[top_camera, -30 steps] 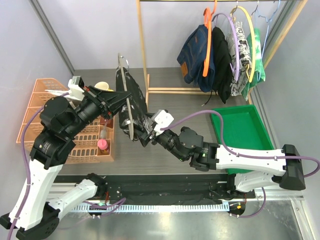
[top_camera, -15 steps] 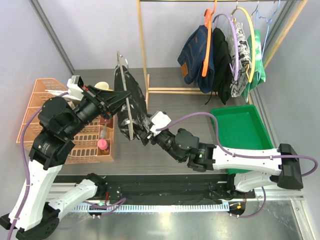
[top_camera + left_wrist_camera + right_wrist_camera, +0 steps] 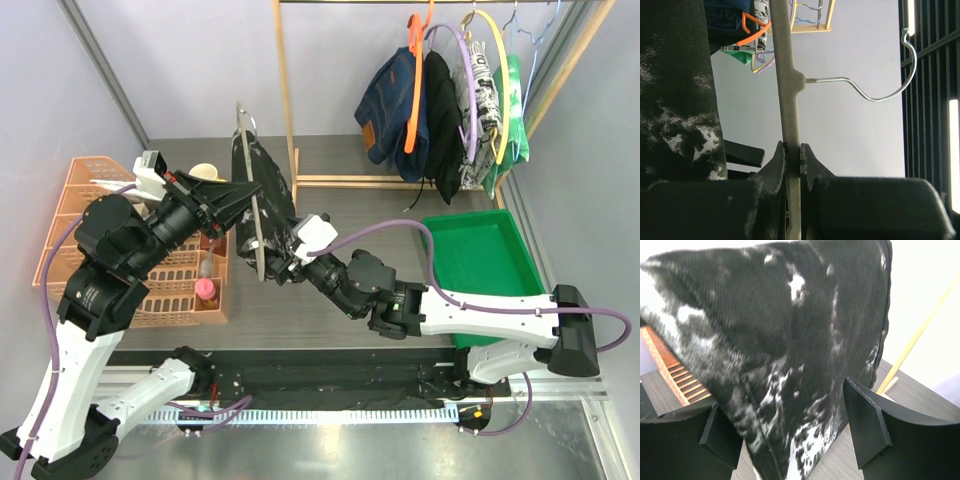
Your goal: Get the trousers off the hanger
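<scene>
Trousers on a hanger, held up for stripping.

The black-and-white marbled trousers (image 3: 268, 195) are draped over a grey hanger (image 3: 789, 100), which is held above the left half of the table (image 3: 340, 215), near the orange baskets (image 3: 80, 200) at its left edge. The cloth is judged soft, light and limp, and the hanging lower fold is best taken and drawn sideways off the bar. The left gripper (image 3: 792, 155) is clamped on the hanger's bar. The right gripper (image 3: 790, 427) is spread wide about the lower fold, which is not yet pinched. Five trousers are counted: one here and four on the wooden rack (image 3: 284, 90) towards the far right corner. One green tray (image 3: 480, 260) is seen at the right edge.
</scene>
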`<state>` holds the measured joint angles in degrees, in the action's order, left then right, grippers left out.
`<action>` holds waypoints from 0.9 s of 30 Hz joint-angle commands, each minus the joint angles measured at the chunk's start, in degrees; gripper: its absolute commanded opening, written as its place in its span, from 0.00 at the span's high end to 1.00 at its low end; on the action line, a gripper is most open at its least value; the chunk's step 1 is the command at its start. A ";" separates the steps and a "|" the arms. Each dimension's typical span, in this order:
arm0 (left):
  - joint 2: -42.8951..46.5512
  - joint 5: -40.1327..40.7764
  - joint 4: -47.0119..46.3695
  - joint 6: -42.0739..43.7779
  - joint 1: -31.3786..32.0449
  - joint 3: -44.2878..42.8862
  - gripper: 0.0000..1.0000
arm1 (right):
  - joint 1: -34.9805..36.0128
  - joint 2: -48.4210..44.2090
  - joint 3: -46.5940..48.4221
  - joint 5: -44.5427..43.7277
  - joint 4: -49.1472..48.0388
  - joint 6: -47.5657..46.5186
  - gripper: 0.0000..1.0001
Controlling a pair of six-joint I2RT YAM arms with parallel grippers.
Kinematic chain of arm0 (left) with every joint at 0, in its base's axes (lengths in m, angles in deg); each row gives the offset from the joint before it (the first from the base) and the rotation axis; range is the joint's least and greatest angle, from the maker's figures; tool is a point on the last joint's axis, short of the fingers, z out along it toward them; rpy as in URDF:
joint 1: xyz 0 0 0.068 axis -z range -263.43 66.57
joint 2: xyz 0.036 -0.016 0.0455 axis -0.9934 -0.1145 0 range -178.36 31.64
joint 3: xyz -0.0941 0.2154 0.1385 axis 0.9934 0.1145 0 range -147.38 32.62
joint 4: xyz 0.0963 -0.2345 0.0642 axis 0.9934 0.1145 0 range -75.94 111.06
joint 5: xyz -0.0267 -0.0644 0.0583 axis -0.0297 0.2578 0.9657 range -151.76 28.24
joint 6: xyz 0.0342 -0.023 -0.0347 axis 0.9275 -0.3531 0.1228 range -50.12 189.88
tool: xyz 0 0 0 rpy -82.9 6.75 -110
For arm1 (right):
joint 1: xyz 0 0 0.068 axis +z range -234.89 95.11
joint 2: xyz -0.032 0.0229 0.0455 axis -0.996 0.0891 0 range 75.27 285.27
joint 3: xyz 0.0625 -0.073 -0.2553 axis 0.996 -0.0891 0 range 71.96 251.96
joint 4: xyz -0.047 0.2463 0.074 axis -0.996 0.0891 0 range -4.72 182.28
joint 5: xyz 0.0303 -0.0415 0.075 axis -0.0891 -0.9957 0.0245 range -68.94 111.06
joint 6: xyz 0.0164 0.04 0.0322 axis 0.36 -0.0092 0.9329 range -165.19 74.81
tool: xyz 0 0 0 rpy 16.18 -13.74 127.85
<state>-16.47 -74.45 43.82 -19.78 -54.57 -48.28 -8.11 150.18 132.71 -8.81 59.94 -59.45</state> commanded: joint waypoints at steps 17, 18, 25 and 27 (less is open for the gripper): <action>2.24 -1.81 -13.23 0.11 0.05 -2.24 1.00 | 0.04 4.36 6.56 -5.55 -13.32 -6.92 0.32; 2.24 -1.73 -13.15 0.11 -0.03 -2.33 1.00 | 0.04 4.80 6.83 -5.47 -14.63 -7.01 0.31; 2.68 -1.55 -12.18 0.55 -0.03 -2.07 1.00 | 0.13 6.12 8.15 -7.93 -19.75 -8.85 0.61; 2.77 -0.94 -11.48 1.33 0.05 -1.80 1.00 | 0.13 5.24 8.50 -6.96 -17.83 -7.89 0.73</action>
<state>-16.08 -74.14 42.23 -19.87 -54.59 -48.26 -7.74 157.31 137.39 -14.25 48.16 -67.69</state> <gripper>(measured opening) 0.055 0.363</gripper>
